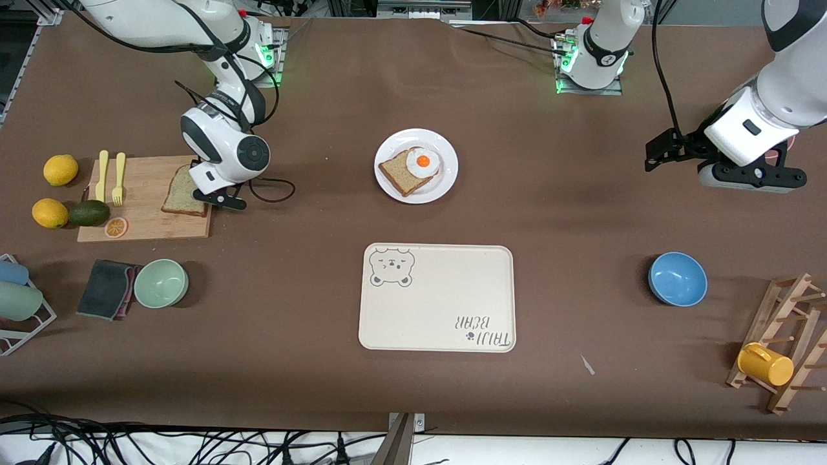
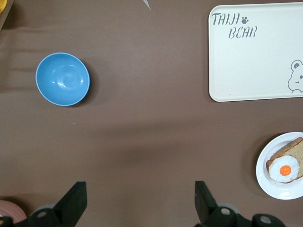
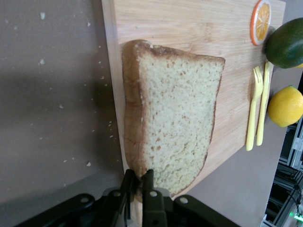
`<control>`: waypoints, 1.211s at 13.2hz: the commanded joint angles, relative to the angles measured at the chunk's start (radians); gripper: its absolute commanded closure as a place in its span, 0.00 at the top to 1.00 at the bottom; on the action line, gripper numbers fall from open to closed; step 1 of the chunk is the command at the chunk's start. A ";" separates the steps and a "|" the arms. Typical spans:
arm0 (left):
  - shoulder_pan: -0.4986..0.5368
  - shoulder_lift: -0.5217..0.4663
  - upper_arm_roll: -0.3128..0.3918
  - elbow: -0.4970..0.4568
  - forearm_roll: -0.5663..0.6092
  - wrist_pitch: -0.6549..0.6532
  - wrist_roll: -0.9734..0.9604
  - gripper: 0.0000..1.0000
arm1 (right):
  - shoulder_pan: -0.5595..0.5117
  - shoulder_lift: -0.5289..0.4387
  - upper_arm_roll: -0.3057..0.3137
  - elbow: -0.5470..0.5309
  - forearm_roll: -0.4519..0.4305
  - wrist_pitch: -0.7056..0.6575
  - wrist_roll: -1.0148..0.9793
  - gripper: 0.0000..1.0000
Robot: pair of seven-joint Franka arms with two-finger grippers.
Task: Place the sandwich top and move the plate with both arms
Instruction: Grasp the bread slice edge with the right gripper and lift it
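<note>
Front view shows the sandwich top [image 1: 183,192] lying on a wooden cutting board [image 1: 145,216] toward the right arm's end of the tabletop [image 1: 581,194]; the right gripper [image 1: 219,197] is down at the slice's edge, at the board's side that faces the middle of the tabletop; right wrist view shows that gripper [image 3: 137,182] with its fingers [image 3: 148,187] clenched on the crust at one corner of the sandwich top [image 3: 175,132], the rest of the slice flat on the cutting board [image 3: 189,28].

On the board beside the slice lie a yellow fork [image 1: 119,179] and a yellow knife [image 1: 102,175], with an orange slice [image 1: 116,227] at the corner nearer the front camera; an avocado [image 1: 89,212] lies on the board's outer edge, and two lemons [image 1: 60,170] sit just off the board toward the tabletop's edge.

The plate [image 1: 416,166] stands at the middle of the tabletop, carrying a toast slice [image 1: 400,173] with a fried egg [image 1: 423,162] on it; a beige tray [image 1: 438,298] with a bear drawing lies nearer the front camera than the plate, well apart from it.

The left gripper [image 1: 665,152] waits in the air over bare tabletop near the left arm's end; left wrist view shows its fingers [image 2: 73,203] spread wide and released, with a blue bowl [image 2: 62,79], the tray [image 2: 255,52] and the plate [image 2: 279,182] in sight below.
</note>
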 commanded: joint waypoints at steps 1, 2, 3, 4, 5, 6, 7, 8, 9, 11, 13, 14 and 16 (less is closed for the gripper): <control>0.002 0.014 -0.008 0.033 0.040 -0.023 -0.015 1.00 | -0.006 -0.017 0.010 0.002 -0.019 -0.009 0.033 0.00; 0.001 0.014 -0.008 0.033 0.040 -0.023 -0.015 1.00 | -0.005 -0.041 0.013 0.007 -0.019 -0.011 0.031 0.00; 0.002 0.014 -0.008 0.033 0.040 -0.023 -0.015 1.00 | -0.005 -0.073 0.024 0.009 -0.013 -0.022 0.028 0.00; 0.002 0.014 -0.008 0.033 0.040 -0.023 -0.015 1.00 | -0.006 -0.115 0.047 0.009 -0.006 -0.035 0.017 0.00; 0.002 0.014 -0.008 0.033 0.040 -0.023 -0.015 1.00 | -0.006 -0.152 0.062 0.010 0.022 -0.058 0.007 0.00; 0.002 0.014 -0.008 0.033 0.040 -0.023 -0.015 1.00 | -0.006 -0.188 0.073 0.016 0.058 -0.078 -0.013 0.00; 0.002 0.014 -0.008 0.033 0.040 -0.023 -0.015 1.00 | -0.006 -0.216 0.085 0.024 0.092 -0.094 -0.053 0.00; 0.002 0.014 -0.008 0.033 0.040 -0.023 -0.015 1.00 | -0.006 -0.232 0.102 0.042 0.134 -0.110 -0.078 0.00; 0.002 0.014 -0.008 0.033 0.040 -0.023 -0.015 1.00 | -0.006 -0.238 0.119 0.070 0.183 -0.123 -0.093 0.00; 0.002 0.014 -0.008 0.033 0.040 -0.023 -0.015 1.00 | -0.005 -0.239 0.164 0.134 0.262 -0.181 -0.110 0.00; 0.002 0.014 -0.008 0.033 0.040 -0.023 -0.015 1.00 | -0.005 -0.235 0.202 0.232 0.365 -0.268 -0.131 0.00; 0.002 0.016 -0.008 0.033 0.038 -0.023 -0.015 1.00 | 0.001 -0.232 0.226 0.283 0.435 -0.278 -0.124 0.00; 0.002 0.014 -0.008 0.033 0.038 -0.023 -0.015 1.00 | 0.023 -0.232 0.244 0.356 0.525 -0.272 -0.101 0.00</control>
